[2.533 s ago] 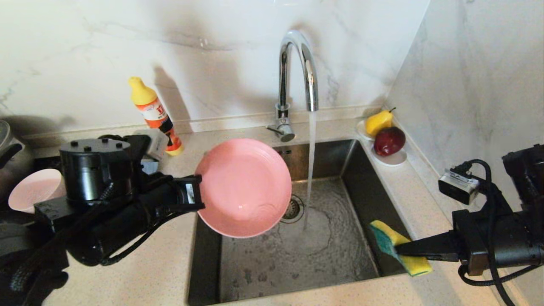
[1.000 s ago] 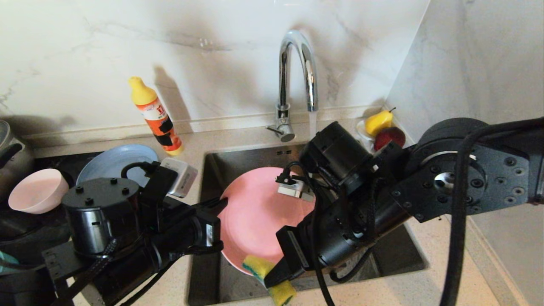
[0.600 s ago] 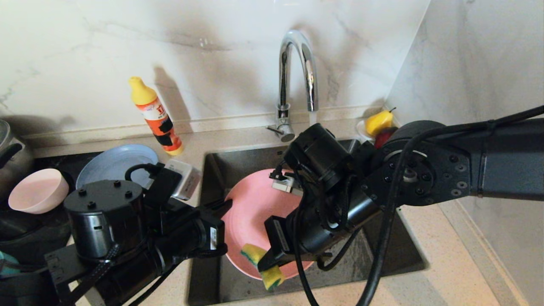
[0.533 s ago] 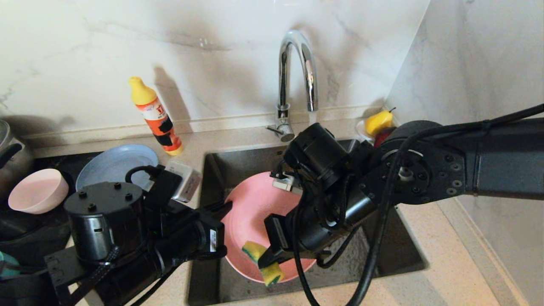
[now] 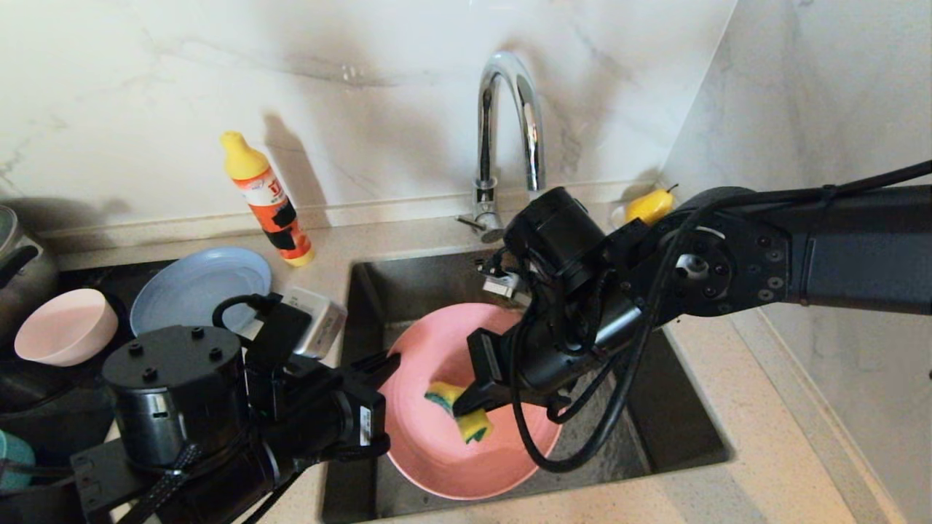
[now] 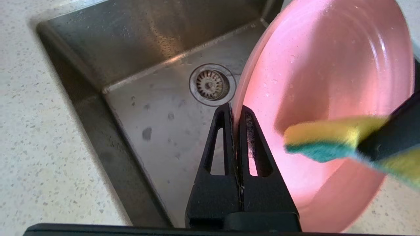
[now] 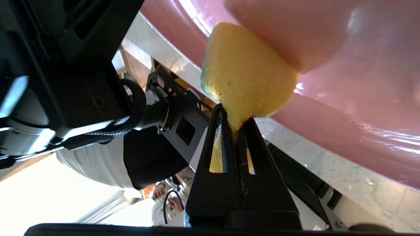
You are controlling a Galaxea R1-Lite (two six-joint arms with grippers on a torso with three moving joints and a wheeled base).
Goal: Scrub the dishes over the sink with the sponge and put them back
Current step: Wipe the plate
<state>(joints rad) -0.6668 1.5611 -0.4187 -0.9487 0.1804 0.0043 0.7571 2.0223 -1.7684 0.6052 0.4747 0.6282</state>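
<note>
Over the sink [image 5: 415,280], the salmon-pink plate [image 5: 444,458] hangs tilted, its face toward the right arm. My left gripper [image 5: 393,360] is shut on the plate's left rim; in the left wrist view the rim runs between its fingers [image 6: 235,113] above the drain strainer [image 6: 211,84]. My right gripper [image 5: 460,407] is shut on the yellow-and-green sponge [image 5: 475,428]. The sponge [image 7: 246,68] presses against the plate's inner face [image 6: 328,65] near its middle. A grey-blue plate [image 5: 196,287] and a pale pink bowl [image 5: 62,324] rest on the counter to the left.
A chrome faucet [image 5: 502,131] rises behind the sink, its spout in view just above the right arm. A yellow detergent bottle [image 5: 266,196] stands at the back left, a yellow pear [image 5: 650,206] at the back right corner. A metal pot [image 5: 18,262] sits at the far left.
The right gripper has swept the sponge from the plate's lower rim up to its middle. The plate has sunk a little and tipped flatter in the left gripper's hold.
</note>
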